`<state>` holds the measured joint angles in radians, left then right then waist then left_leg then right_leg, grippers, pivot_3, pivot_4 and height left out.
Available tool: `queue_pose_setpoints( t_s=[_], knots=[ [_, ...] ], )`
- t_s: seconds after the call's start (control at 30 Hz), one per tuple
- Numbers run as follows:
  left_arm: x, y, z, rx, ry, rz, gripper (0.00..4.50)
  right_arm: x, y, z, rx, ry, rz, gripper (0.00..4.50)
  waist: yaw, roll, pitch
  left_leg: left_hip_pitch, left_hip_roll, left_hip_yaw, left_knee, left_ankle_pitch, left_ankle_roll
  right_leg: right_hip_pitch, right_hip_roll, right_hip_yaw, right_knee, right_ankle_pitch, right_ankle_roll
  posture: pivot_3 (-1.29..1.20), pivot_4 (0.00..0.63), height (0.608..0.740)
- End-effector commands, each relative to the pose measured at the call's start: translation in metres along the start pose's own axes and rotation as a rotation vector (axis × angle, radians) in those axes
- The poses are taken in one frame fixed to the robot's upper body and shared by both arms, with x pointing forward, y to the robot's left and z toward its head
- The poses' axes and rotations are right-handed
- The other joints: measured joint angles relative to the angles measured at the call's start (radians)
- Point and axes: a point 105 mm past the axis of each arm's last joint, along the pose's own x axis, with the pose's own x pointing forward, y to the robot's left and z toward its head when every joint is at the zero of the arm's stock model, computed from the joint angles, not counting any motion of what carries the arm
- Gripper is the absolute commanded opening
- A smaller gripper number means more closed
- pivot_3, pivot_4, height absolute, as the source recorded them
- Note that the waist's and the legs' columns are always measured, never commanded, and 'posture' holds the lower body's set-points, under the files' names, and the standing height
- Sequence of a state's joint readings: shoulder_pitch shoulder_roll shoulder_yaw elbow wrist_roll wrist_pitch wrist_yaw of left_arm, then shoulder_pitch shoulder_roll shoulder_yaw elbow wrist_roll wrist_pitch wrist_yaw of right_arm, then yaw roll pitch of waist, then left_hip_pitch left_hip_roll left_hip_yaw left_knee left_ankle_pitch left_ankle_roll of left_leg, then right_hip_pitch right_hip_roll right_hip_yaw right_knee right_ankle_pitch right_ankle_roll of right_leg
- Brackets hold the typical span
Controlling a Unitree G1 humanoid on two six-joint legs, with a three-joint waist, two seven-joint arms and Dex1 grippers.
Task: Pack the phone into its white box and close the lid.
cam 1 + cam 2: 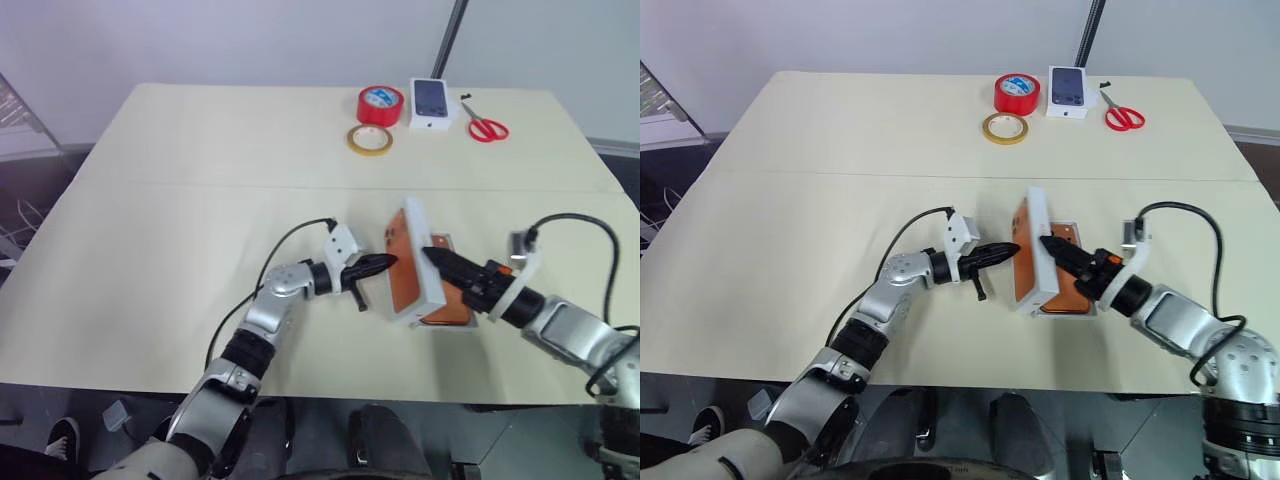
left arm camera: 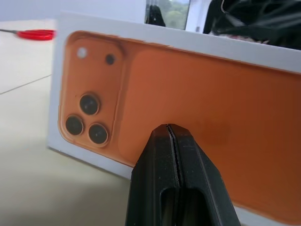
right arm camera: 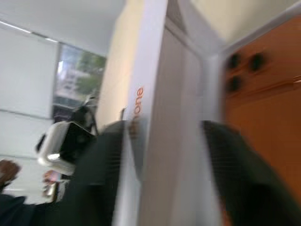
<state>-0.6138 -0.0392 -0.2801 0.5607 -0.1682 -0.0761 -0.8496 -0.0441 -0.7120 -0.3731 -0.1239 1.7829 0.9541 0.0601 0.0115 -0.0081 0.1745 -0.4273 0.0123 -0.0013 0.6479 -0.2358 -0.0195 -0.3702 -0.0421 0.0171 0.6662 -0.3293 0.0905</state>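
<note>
pressing our left gripper [image 1: 385, 263], fingers together, against the orange face of the lid [image 1: 412, 262] standing on edge, our right gripper [image 1: 432, 253] spread around its white rim, the phone [image 1: 447, 310] flat in the white box [image 1: 440, 325] beside

Beige table [image 1: 150, 250], faint seam line running left to right across the middle. Far edge, right of centre: red tape roll [image 1: 380, 104] lying flat, blue-and-white label on its hub. Just near-left of it, a thinner yellow tape roll [image 1: 369, 140], also flat, the two almost touching. Right of the red roll, a white box with a dark phone picture [image 1: 432, 102] on top, lying flat. Further right, red-handled scissors [image 1: 485, 125], handles toward the near side, blades pointing to the far edge. Grey pole [image 1: 450, 38] rises behind the table, above that box.
</note>
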Motion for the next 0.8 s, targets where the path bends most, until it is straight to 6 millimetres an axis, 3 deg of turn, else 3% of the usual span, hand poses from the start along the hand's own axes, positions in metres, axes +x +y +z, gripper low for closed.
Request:
queue_pose_setpoints(
  t_s=[0.03, 0.13, 0.23, 0.37, 0.5, 0.67, 0.8],
  knots=[
    [0.015, -0.007, 0.008, 0.055, -0.019, -0.047, 0.0, -0.018, 0.005, 0.022, -0.153, -0.039, -0.017, 3.9, 0.0, 0.0, 0.0, 0.0, 0.0, 0.0, 0.0, 0.0, 0.0, 0.0, 0.0, 0.0, 0.0, 0.0, 0.0, 0.0, 0.15, 0.74],
    [0.024, -0.014, 0.019, 0.06, -0.043, -0.084, 0.0, -0.03, -0.018, 0.037, -0.32, -0.057, -0.155, 3.9, 0.001, 0.0, 0.0, 0.0, 0.0, 0.0, 0.0, 0.0, 0.0, 0.0, 0.0, 0.0, 0.0, 0.0, 0.0, 0.0, 0.15, 0.74],
    [0.019, -0.009, 0.02, 0.093, -0.035, -0.063, 0.0, -0.023, -0.032, 0.042, -0.536, -0.073, -0.238, 3.9, -0.004, 0.0, 0.0, 0.0, 0.0, 0.0, 0.0, 0.0, 0.0, 0.0, 0.0, 0.0, 0.0, 0.0, 0.0, 0.0, 0.15, 0.74],
    [0.001, 0.007, 0.018, 0.045, 0.003, -0.004, 0.0, -0.006, -0.041, 0.048, -0.777, -0.112, -0.3, 1.99, -0.022, 0.002, 0.0, 0.001, 0.001, 0.0, -0.001, 0.0, 0.0, -0.002, 0.003, 0.002, 0.001, 0.0, 0.0, 0.0, 0.15, 0.74],
    [-0.012, 0.022, 0.015, 0.053, 0.044, 0.065, 0.0, 0.005, -0.041, 0.042, -0.873, -0.106, -0.277, 0.06, -0.021, 0.002, 0.0, 0.001, 0.001, 0.0, -0.001, 0.0, 0.0, -0.002, 0.002, 0.002, 0.001, 0.0, 0.0, 0.0, 0.15, 0.74],
    [-0.026, 0.057, -0.003, 0.01, 0.204, 0.221, 0.0, 0.013, -0.044, 0.041, -0.954, -0.107, -0.294, 0.06, -0.015, 0.001, 0.0, 0.001, 0.0, 0.0, 0.0, 0.0, 0.0, -0.001, 0.001, 0.001, 0.001, 0.0, 0.0, 0.0, 0.15, 0.74],
    [-0.015, 0.05, -0.011, -0.037, 0.244, 0.169, 0.0, 0.014, -0.044, 0.039, -0.989, -0.089, -0.299, 0.06, 0.001, 0.001, 0.0, 0.0, -0.001, 0.0, 0.0, 0.0, 0.0, -0.001, 0.0, 0.001, 0.001, 0.0, 0.001, 0.0, 0.15, 0.74]
  ],
)
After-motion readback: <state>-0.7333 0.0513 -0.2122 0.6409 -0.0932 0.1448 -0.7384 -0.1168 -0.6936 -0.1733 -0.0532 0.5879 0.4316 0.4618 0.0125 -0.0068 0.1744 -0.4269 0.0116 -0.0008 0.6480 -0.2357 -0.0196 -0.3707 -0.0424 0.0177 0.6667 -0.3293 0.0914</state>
